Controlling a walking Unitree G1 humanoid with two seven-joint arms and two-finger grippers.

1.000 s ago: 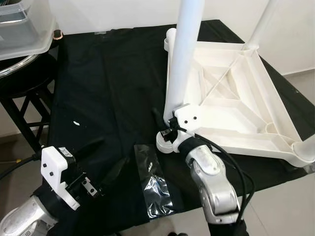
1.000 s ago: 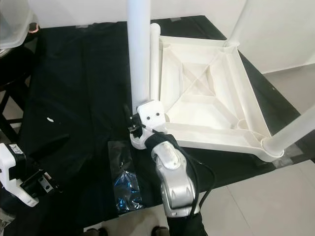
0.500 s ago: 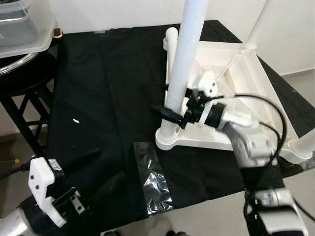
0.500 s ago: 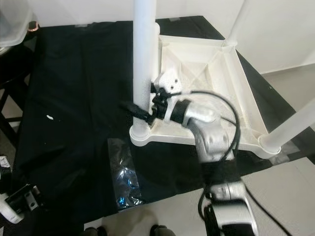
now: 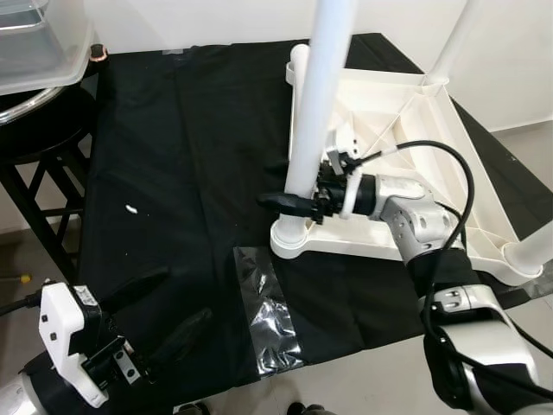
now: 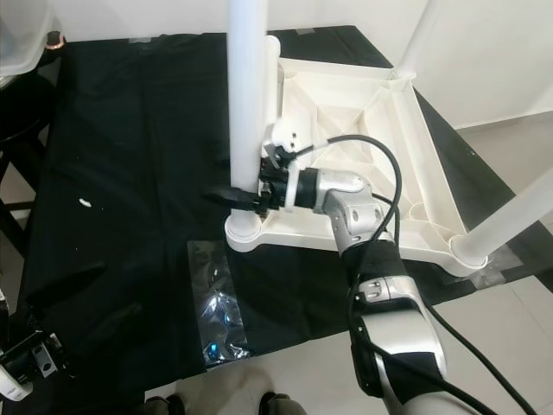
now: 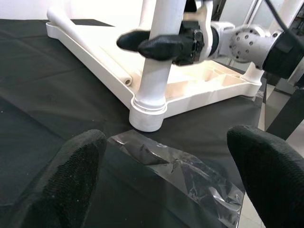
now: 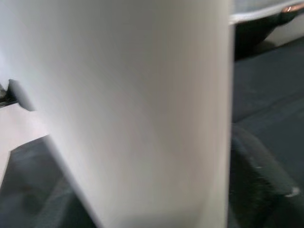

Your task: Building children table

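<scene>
Since a second ago: right arm no longer reaches from below the table's near corner; it now comes in from 3 o'clock, forearm lying across the upturned tabletop's near rim. Left gripper (image 5: 168, 316) has dropped lower toward 7 o'clock of the head view, fingers spread wide apart, hovering over the black cloth (image 5: 173, 156) and holding nothing.

Nearest: clear plastic bag (image 5: 270, 316), flat on the cloth at 6 o'clock, just ahead of the left gripper in the left wrist view, crinkled and shiny.

Next: white socket foot (image 5: 291, 240) of the near table leg (image 6: 245, 95), at the near left corner of the upturned white table (image 5: 406, 164). The leg stands upright in the socket, rising out the top of frame.

Right gripper (image 5: 289, 201) sits low on that leg, a little above the socket; one black finger shows on each side of the tube, so it appears clamped around the leg. Right wrist view is blurred, mostly white tube close up.

Farther: a second leg (image 5: 456, 39) upright at 1 o'clock, a third (image 6: 510, 220) at 4 o'clock. A white speck (image 5: 131, 209) on the cloth at 9 o'clock. Clear plastic bin (image 5: 43, 52) at 11 o'clock, on a dark stool.
</scene>
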